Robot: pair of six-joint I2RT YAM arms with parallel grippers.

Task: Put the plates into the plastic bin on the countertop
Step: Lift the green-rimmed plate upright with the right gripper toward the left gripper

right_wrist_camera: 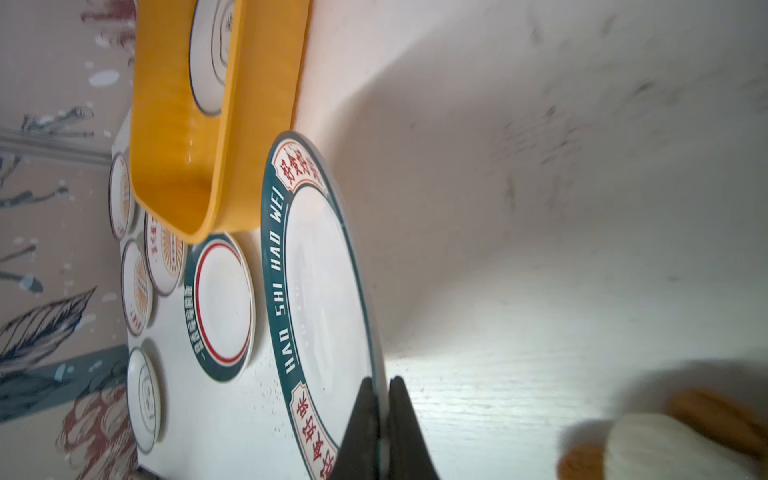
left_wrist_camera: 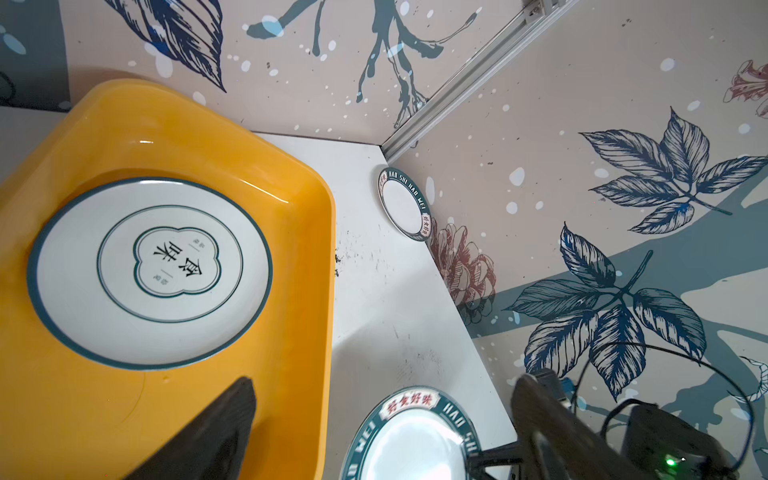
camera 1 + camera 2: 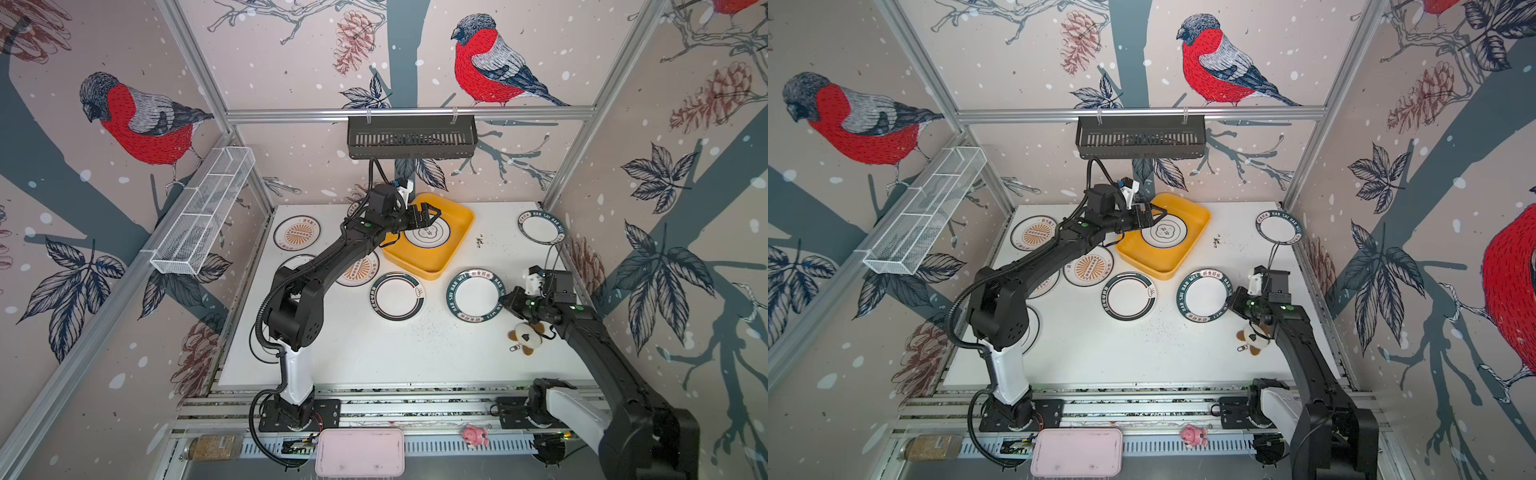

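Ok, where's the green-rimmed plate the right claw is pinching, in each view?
In a top view: green-rimmed plate right of centre, near the yellow bin's front corner.
In a top view: same spot, slightly further left.
Left wrist: bottom edge, cut off.
Right wrist: centre, right claw pinching its rim.
Shared landmark: the yellow bin.

Sunburst plate (image 3: 361, 272) partly under left arm (image 3: 320, 262)

Shallow yellow rectangular plastic bin (image 3: 419, 262) near the white bench (image 3: 415, 353)'s far edge holds one thin-ringed white plate (image 3: 434, 239), flat; a green-rimmed lettered plate (image 3: 473, 296) is near its front corner.
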